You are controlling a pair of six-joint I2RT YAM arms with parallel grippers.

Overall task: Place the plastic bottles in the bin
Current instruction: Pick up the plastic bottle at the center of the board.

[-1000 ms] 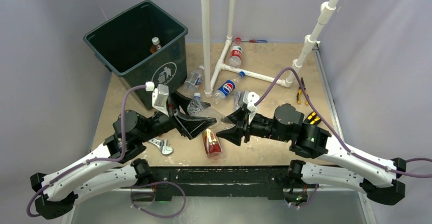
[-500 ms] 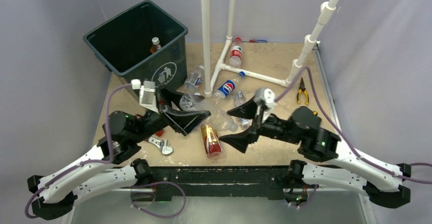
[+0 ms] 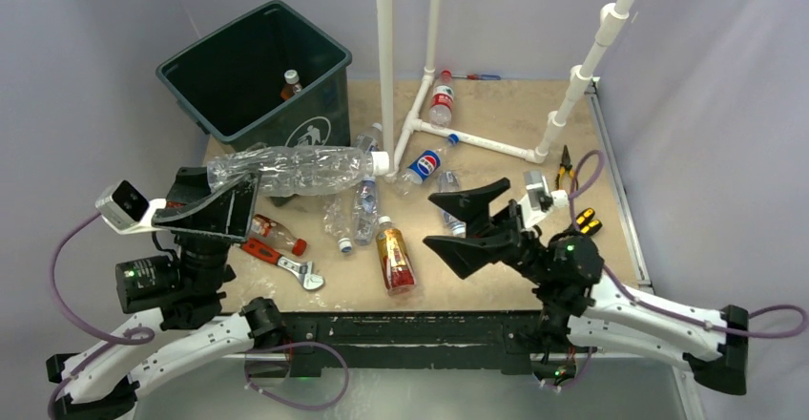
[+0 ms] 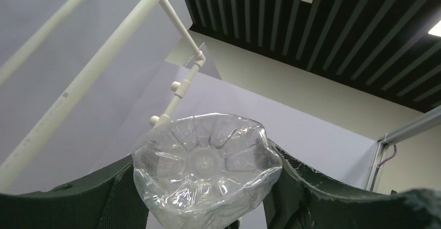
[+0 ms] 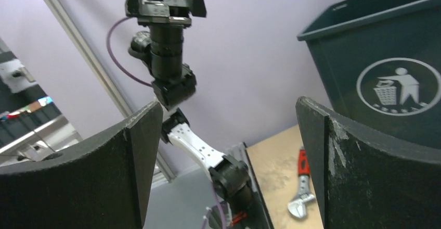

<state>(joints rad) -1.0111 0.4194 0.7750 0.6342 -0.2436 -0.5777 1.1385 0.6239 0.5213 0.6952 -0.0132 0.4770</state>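
While clamping the crumpled clear bottle (image 3: 296,170) near its base with the left gripper (image 3: 227,202), holds it level and raised, near the bin (image 3: 324,105) — light, thin-walled, springy, probably slippery. Better taken at stiff base or neck. Has right gripper (image 3: 434,220) spread wide, empty.

- The bin (image 5: 364,41) is carrying a white round sign (image 5: 397,86) on its side: a stick figure dropping litter into a basket. It is showing plainly in the right wrist view, with no words around it.
- In the top view the same sign (image 3: 307,137) is facing the near side, and the large clear bottle (image 3: 296,169) is covering its lower edge.
- The blue-labelled bottle (image 3: 426,164) is showing a round red, white and blue emblem of the Pepsi kind; no letters are coming through.
- The amber bottle (image 3: 395,265) is wearing a red and gold label, its print too small to read.
- The red-labelled bottle (image 3: 440,96) is likewise giving nothing legible.
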